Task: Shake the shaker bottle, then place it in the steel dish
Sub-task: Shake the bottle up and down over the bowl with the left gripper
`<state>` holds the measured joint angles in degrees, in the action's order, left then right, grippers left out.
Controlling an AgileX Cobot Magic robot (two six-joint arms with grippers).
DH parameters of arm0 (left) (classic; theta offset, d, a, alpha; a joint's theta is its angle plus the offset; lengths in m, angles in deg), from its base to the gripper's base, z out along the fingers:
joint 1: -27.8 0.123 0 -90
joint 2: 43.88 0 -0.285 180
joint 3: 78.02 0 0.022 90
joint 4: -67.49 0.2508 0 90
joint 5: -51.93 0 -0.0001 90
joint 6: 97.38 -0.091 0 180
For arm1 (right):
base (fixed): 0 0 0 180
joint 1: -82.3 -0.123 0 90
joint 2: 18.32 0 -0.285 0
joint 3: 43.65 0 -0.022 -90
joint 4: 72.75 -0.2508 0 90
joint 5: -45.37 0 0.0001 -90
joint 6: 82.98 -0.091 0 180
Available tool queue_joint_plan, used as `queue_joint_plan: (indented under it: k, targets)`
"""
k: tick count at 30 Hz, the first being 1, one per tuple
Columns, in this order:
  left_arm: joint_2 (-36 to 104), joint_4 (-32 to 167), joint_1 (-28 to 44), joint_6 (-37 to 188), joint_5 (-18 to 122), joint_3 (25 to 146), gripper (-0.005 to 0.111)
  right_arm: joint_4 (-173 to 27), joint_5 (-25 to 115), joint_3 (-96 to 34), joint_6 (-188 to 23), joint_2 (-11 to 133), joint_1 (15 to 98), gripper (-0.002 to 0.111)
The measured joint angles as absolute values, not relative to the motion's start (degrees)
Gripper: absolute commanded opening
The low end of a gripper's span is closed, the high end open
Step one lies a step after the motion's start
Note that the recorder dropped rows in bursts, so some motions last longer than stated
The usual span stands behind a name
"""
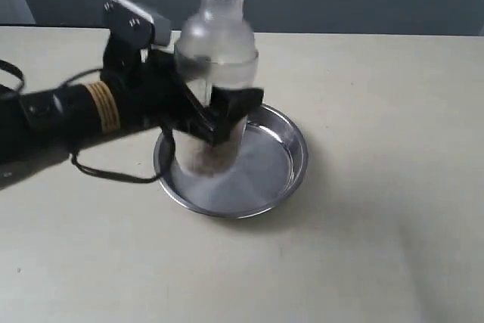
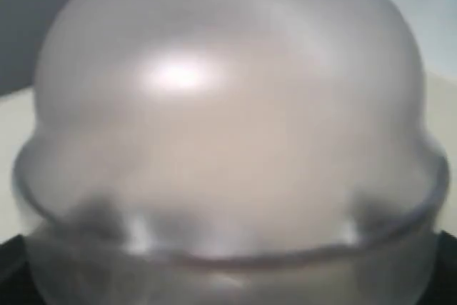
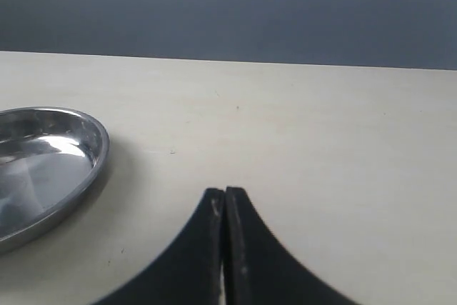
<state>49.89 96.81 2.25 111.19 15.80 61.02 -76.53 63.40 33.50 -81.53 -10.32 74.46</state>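
The shaker bottle (image 1: 215, 43) stands upright over the left part of the steel dish (image 1: 291, 164), its frosted dome and small cap on top and brown granules low inside. I cannot tell whether its base touches the dish floor. My left gripper (image 1: 219, 115) reaches in from the left and is shut on the shaker bottle at mid-body. In the left wrist view the frosted dome of the bottle (image 2: 228, 126) fills the frame and the fingers show at its lower corners. My right gripper (image 3: 225, 194) is shut on nothing, well above the table, with the dish (image 3: 86, 141) off to one side.
The pale tabletop (image 1: 378, 247) stretches right of and in front of the dish. A black cable (image 1: 113, 175) loops under the left arm and back up to the gripper. A dark wall runs behind the table's far edge.
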Motion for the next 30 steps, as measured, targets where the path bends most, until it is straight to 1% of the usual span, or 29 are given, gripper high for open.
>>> queue_joint_plan:
  k: [2, 5, 8, 12, 15, 18, 22, 25, 27, 30]
  targets:
    - [45.41, 93.79, 2.02, 107.71, 16.01, 62.85, 0.0, -76.53, 63.4, 33.5, -81.53, -10.32, 74.46, -0.001]
    - [46.66, 86.93, 2.14, 107.26, 11.95, 61.27, 0.0, -76.53, 63.4, 33.5, -81.53, -10.32, 74.46, -0.001]
    - [49.41, 91.16, 2.23, 110.87, 11.36, 58.49, 0.0, -76.53, 63.4, 33.5, -81.53, -10.32, 74.46, -0.001]
    - [43.05, 92.07, 1.95, 107.53, 14.39, 63.58, 0.0, -76.53, 63.4, 33.5, -81.53, -10.32, 74.46, -0.001]
    - [46.58, 88.85, 2.07, 108.74, 10.58, 62.18, 0.0, -76.53, 63.4, 33.5, -81.53, -10.32, 74.46, -0.001]
    - [51.57, 93.37, 2.17, 112.9, 9.97, 59.56, 0.0, -76.53, 63.4, 33.5, -81.53, -10.32, 74.46, -0.001]
    - [47.97, 92.12, 1.03, 108.13, 10.05, 62.76, 0.0, -76.53, 63.4, 33.5, -81.53, -10.32, 74.46, -0.001]
    - [52.29, 87.31, 0.49, 105.67, 7.55, 61.11, 0.0, -76.53, 63.4, 33.5, -81.53, -10.32, 74.46, -0.001]
    - [55.01, 88.52, 0.49, 106.46, 7.79, 59.09, 0.0, -76.53, 63.4, 33.5, -81.53, -10.32, 74.46, -0.001]
    - [50.92, 91.45, 0.23, 104.64, 8.62, 61.11, 0.0, -76.53, 63.4, 33.5, -81.53, -10.32, 74.46, -0.001]
